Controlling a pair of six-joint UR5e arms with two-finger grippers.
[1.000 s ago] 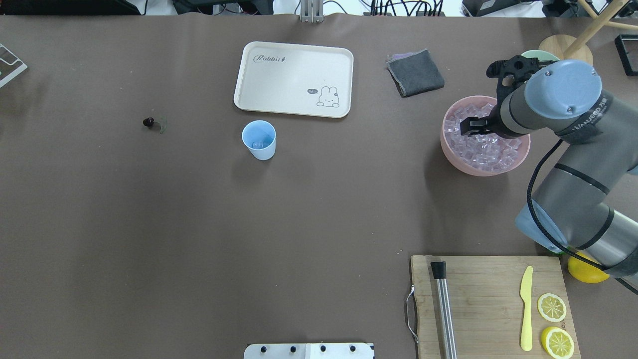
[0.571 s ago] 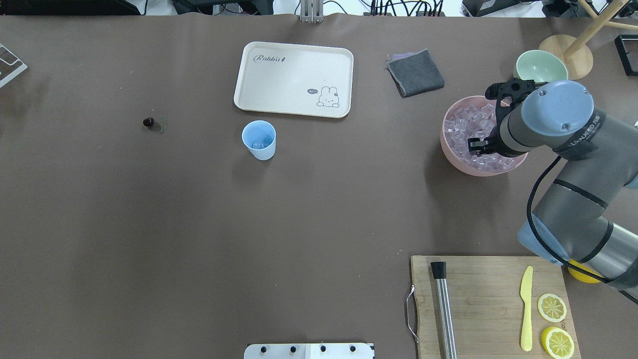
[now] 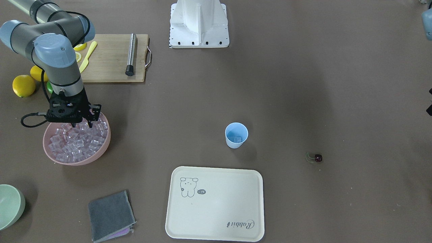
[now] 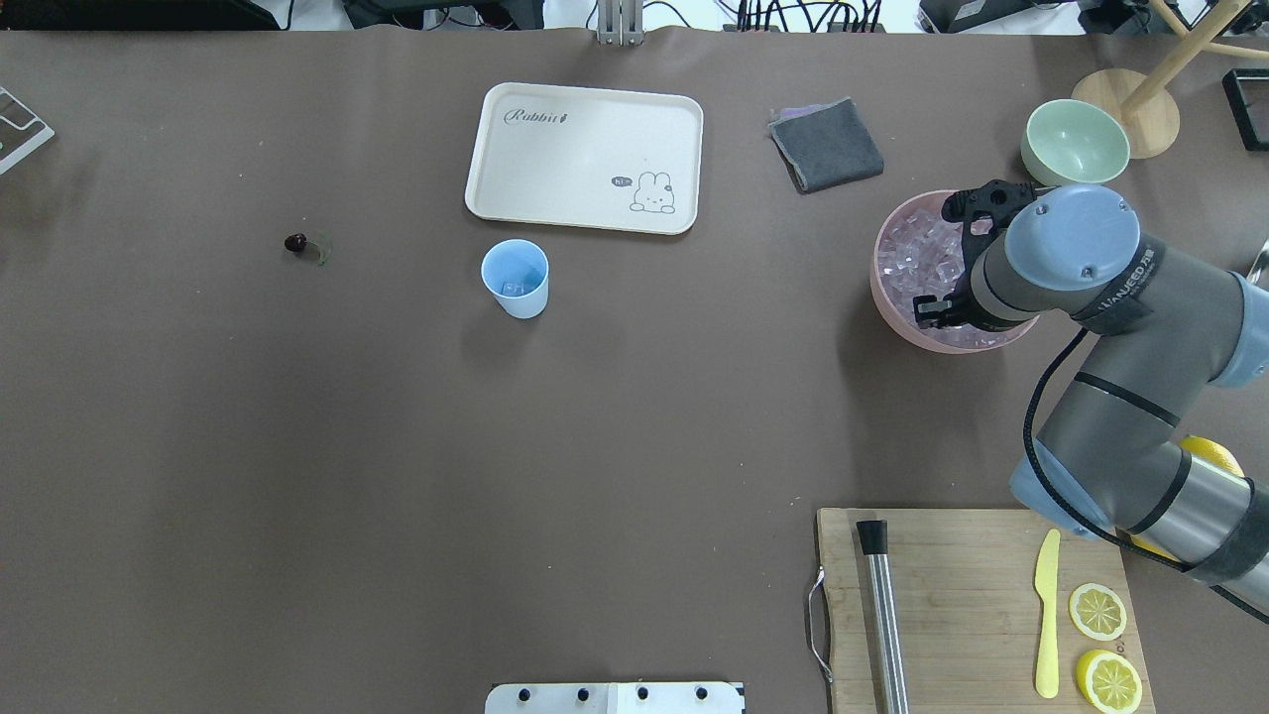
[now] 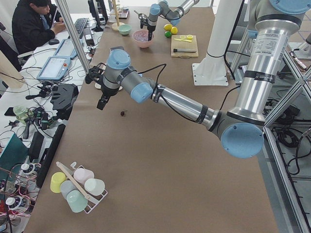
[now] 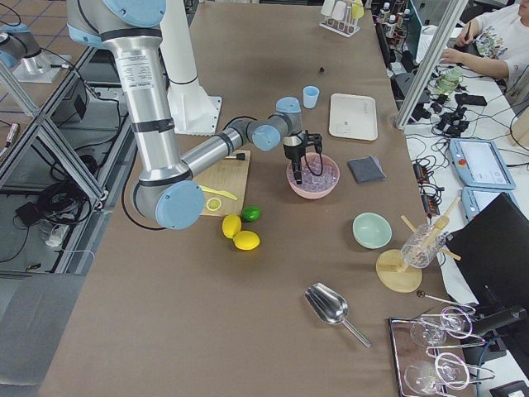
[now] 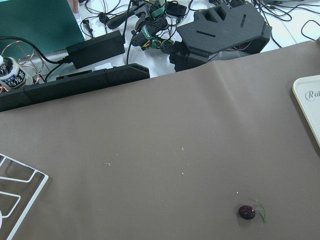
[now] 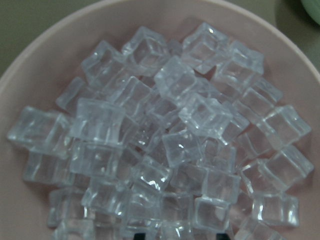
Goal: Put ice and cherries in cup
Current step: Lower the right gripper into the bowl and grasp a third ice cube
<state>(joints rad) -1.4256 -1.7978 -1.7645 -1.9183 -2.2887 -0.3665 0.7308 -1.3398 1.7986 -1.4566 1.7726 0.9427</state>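
Observation:
The light-blue cup [image 4: 515,278] stands upright mid-table with one ice cube [image 4: 513,289] inside; it also shows in the front view [image 3: 236,135]. The pink bowl [image 4: 876,283] holds many clear ice cubes [image 8: 175,140]. My right gripper [image 4: 932,312] points down into the bowl's robot-side part, its fingertips apart just above the ice [image 3: 76,143]. It looks open and empty. The dark cherry [image 4: 294,242] lies on the table far left, seen also in the left wrist view [image 7: 246,212]. My left gripper [image 5: 102,104] hovers near the cherry [image 5: 122,113]; it is open and empty.
A cream rabbit tray [image 4: 585,159] lies behind the cup. A grey cloth [image 4: 826,144] and a pale green bowl [image 4: 1076,142] sit near the pink bowl. A cutting board [image 4: 967,595] with a metal muddler, yellow knife and lemon slices is at front right. Lemons [image 3: 23,85] lie beside it.
My right arm has swung toward the robot side of the pink bowl and the gripper has dropped closer to the ice. The green bowl is now uncovered. Cup and cherry have not moved.

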